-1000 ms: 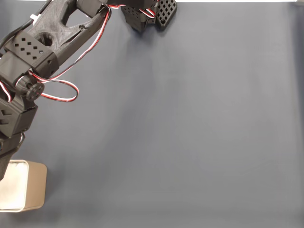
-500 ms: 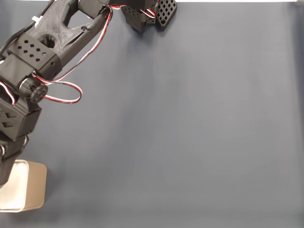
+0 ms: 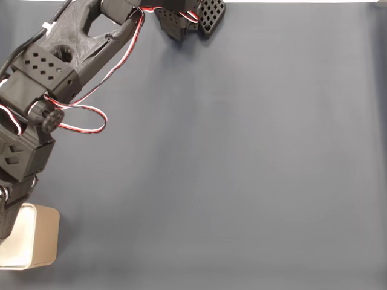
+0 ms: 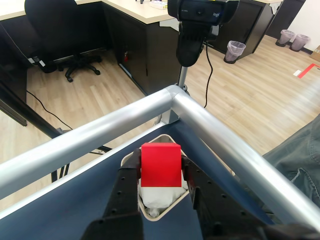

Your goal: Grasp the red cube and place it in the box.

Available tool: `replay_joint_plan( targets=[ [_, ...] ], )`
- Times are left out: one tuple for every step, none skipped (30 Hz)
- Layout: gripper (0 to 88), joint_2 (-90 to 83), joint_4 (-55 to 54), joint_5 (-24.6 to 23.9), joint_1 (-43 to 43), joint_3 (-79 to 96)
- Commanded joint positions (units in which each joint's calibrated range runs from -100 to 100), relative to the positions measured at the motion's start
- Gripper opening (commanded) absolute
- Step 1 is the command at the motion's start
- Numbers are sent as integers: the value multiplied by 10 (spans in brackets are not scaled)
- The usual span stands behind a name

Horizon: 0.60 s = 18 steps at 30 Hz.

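In the wrist view the red cube [image 4: 160,164] sits between my two black fingers, held by my gripper [image 4: 160,175], which is shut on it. It hangs right above the box [image 4: 167,202], whose white inside shows just under the cube. In the fixed view the tan box [image 3: 37,244] lies at the lower left edge of the dark mat. My arm [image 3: 36,103] reaches down the left side and covers the box's left part. The cube is hidden there under the arm.
A silver metal frame [image 4: 165,105] runs along the table edge just beyond the box, with a webcam on a stand [image 4: 197,20] at its corner. The arm's base [image 3: 190,18] is at the top of the dark mat [image 3: 242,157]. A person's clothed leg [image 4: 300,155] is at the right.
The arm has shifted slightly down and right over the box between the earlier frames and now; the red and white cable loop swung a little to the right.
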Motion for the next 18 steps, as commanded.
replay_joint_plan(
  targets=[
    [33,-12,-17,4,-6,-34],
    [33,-12,-17,3,-6,-34],
    [33,-12,-17,3,-5,-34],
    [33,-11,-17,3,-5,-34],
    [33,-11,-17,2,-4,-34],
    [33,-11,-17,2,-4,-34],
    [33,-11,-17,1,-4,-34],
    [34,-11,-17,0,-4,-34],
    [34,-11,-17,0,-4,-34],
    [37,-12,-17,0,-4,-34],
    [68,-12,-16,-2,-4,-33],
    [137,-13,-7,-3,-4,-32],
    [216,-14,5,-1,-4,-32],
    [281,-16,18,2,-4,-31],
    [322,-17,26,5,-3,-30],
    [362,-19,34,7,-1,-30],
    [394,-22,42,12,-1,-31],
    [424,-24,43,14,1,-33]
  ],
)
